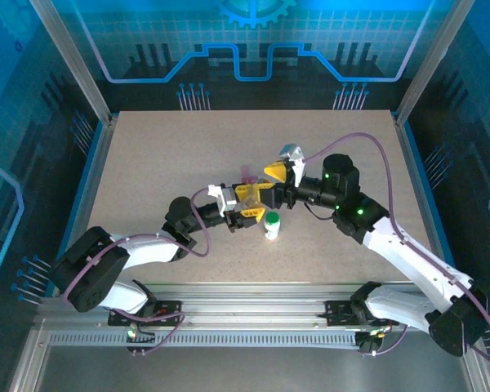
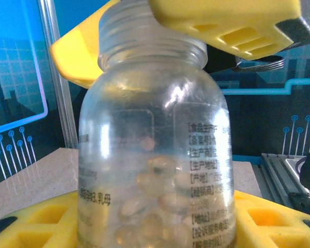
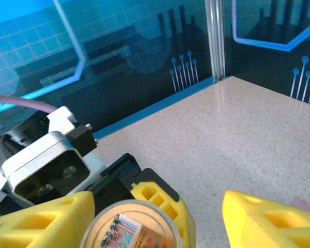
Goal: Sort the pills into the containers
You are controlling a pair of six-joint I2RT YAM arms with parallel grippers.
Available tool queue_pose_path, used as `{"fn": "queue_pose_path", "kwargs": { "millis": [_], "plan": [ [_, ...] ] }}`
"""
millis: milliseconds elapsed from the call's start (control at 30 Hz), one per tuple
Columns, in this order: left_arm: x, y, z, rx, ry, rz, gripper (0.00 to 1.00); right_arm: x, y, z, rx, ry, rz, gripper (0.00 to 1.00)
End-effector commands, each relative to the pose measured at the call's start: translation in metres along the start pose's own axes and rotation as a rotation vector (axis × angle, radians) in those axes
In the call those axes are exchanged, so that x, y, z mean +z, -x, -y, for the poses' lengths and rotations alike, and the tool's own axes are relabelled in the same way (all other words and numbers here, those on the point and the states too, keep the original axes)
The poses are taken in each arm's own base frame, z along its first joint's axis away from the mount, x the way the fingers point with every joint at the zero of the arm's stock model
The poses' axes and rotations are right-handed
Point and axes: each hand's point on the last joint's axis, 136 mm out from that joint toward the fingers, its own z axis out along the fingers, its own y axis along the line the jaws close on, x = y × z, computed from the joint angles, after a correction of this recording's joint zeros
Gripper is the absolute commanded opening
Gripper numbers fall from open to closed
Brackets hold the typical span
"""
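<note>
My left gripper (image 1: 249, 204) is clamped around the lower body of a clear pill bottle (image 2: 155, 155), lifted off the table (image 1: 163, 155) at mid-workspace, so the bottle is propped upright and steady for my other hand. Its threaded neck is bare, no cap on it, and pale oval pills (image 2: 150, 196) are heaped in the bottom half behind the printed label. Up top, my right gripper (image 3: 155, 217) straddles that neck with its jaws apart. One yellow finger (image 3: 41, 222) sits right beside the rim, while the other (image 3: 268, 217) stands well clear of it, so nothing is pinched there yet. From the right wrist I look straight down the open mouth (image 3: 129, 222), and something small and printed (image 3: 132, 235) is lying just inside it; I can't tell what. The white bottle with green cap (image 1: 271, 224) stands on the table just in front of both my hands, capped and untouched. My read is that one hand braces the bottle so the other can work at the mouth. If so, the next pinch needs to land square, or the bottle twists in my left grip.
</note>
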Motion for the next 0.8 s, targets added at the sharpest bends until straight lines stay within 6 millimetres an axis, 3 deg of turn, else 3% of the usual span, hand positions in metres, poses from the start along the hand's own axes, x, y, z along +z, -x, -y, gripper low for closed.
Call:
{"fn": "queue_pose_path", "kwargs": {
  "millis": [0,233,400,600,767],
  "plan": [
    [0.002,0.035,0.021,0.118,-0.096,0.101,0.00,0.001,0.011,0.040,0.102,-0.210,0.037,0.65],
    [0.006,0.033,0.025,0.151,-0.093,0.088,0.00,0.011,0.010,0.053,0.169,-0.353,0.013,0.66],
    [0.006,0.029,0.024,0.146,-0.083,0.079,0.00,0.009,0.024,0.048,0.180,-0.362,0.019,0.68],
    [0.004,0.024,0.021,0.137,-0.064,0.074,0.00,-0.005,0.046,0.030,0.153,-0.311,0.047,0.72],
    [0.005,0.020,0.020,0.131,-0.059,0.067,0.00,-0.022,0.055,-0.001,-0.003,-0.170,0.067,0.77]
  ]
}}
